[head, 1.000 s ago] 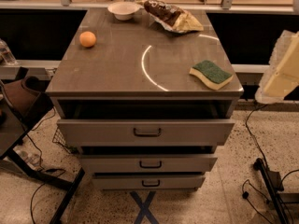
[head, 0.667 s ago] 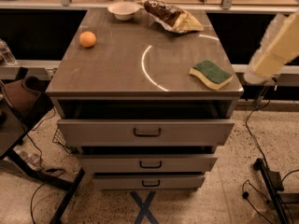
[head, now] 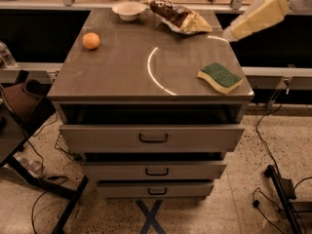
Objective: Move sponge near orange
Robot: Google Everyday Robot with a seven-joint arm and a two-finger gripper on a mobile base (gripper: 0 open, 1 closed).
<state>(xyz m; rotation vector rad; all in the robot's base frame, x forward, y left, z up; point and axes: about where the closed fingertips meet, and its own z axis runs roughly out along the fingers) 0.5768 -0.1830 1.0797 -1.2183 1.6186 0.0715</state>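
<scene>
The gripper point(head: 246, 24) has swung up and in from the R side. Now it hangs over the table point(head: 117, 72) at 2 o'clock, tip aimed down-left. Can't tell if it's apart or together. The sponge point(head: 220, 77) lies flat at 4 o'clock, near it, not grabbed yet, so I think a grab comes next. The orange point(head: 91, 41) sits at 10 o'clock, well apart. The arm slopes up to the R.

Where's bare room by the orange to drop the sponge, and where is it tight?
Bare cabinet top lies all around the orange: in front toward the left front corner, and rightward up to the bright arc. The middle, between arc and sponge, is bare too. Crowded only at the back: bowl and snack bag, with the pincer beside the bag's right end.
</scene>
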